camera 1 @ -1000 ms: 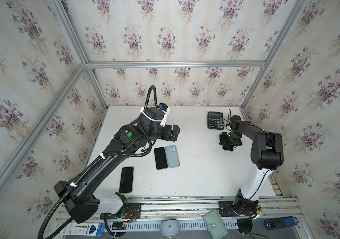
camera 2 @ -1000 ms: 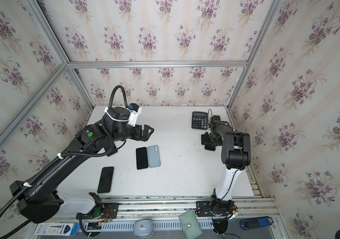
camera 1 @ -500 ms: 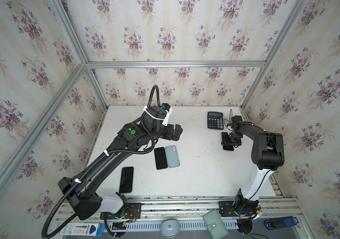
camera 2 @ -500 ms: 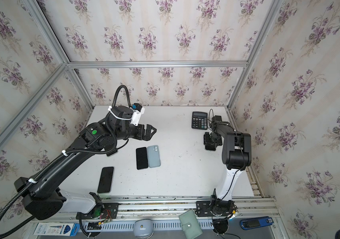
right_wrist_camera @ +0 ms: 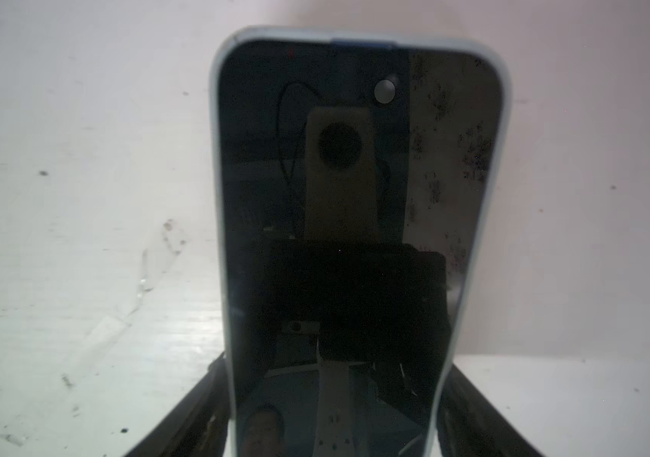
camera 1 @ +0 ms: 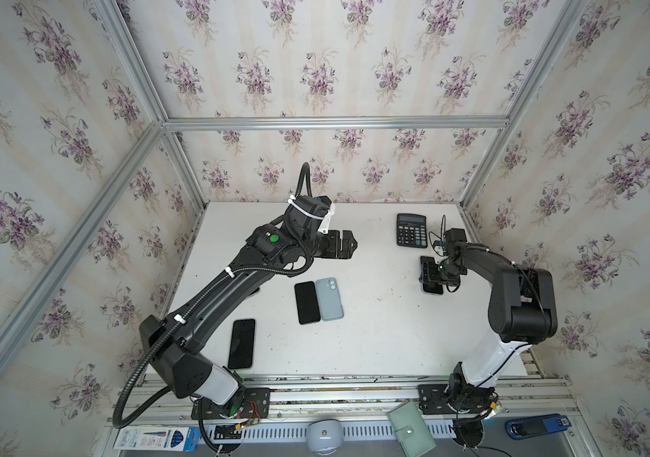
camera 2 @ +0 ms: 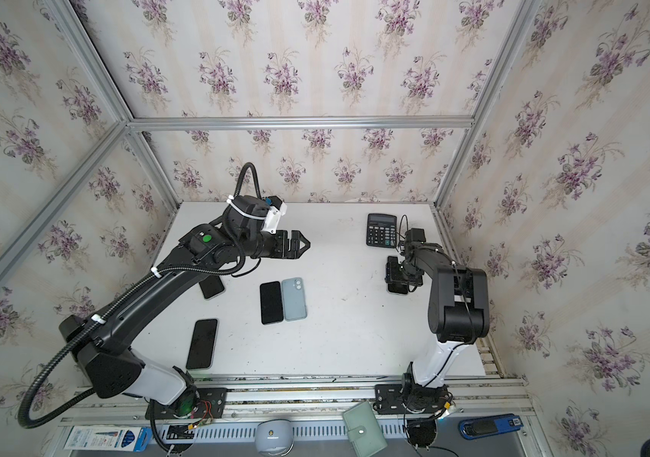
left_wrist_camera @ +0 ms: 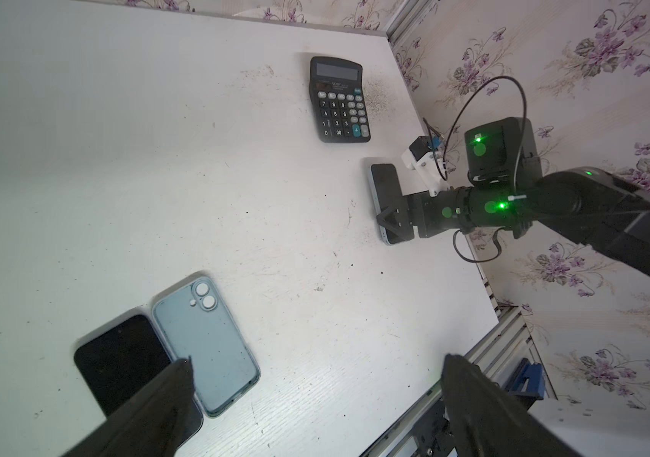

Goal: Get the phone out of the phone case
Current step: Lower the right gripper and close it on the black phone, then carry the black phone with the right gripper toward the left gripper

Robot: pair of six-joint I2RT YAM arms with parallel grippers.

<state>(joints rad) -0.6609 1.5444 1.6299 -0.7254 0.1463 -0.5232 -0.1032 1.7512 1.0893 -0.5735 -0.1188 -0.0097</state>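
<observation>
Phone (right_wrist_camera: 355, 190), cased in pale blue, lies between fingers (right_wrist_camera: 208, 403) of the right hand (right_wrist_camera: 335, 376) — clamped on its long edges.

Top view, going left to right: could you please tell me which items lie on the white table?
Lone black phone → second black phone → light blue case → calculator → cased phone.
</observation>
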